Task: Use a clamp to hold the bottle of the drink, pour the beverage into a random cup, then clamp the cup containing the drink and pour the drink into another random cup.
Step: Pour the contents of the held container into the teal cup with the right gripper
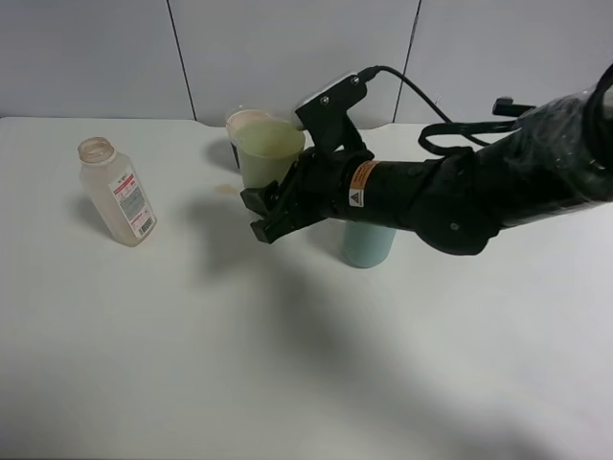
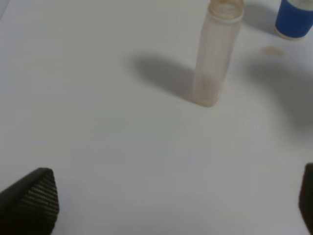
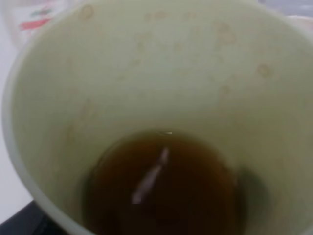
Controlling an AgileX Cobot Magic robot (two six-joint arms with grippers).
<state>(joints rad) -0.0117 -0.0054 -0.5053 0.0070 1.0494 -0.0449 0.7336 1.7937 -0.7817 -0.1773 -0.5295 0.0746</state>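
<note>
The bottle of the drink [image 1: 115, 192] stands upright and capless at the table's left, nearly empty; it also shows in the left wrist view [image 2: 215, 54]. My right gripper [image 1: 261, 215] reaches across the middle and is shut on the lower part of the pale yellow-green cup [image 1: 271, 149], which is held upright above the table. This cup [image 3: 146, 73] fills the right wrist view, with the brown beverage [image 3: 161, 186] pooled in its bottom. The teal cup [image 1: 367, 244] stands under the right arm, partly hidden by it. My left gripper [image 2: 168, 205] is open over bare table, apart from the bottle.
A short blue cup [image 2: 295, 18] stands behind the yellow-green one, where only its pale rim [image 1: 244, 119] shows. A small brownish spot [image 1: 225, 189] marks the table beside it. The white table [image 1: 287, 364] runs wide toward the front, with a grey wall behind.
</note>
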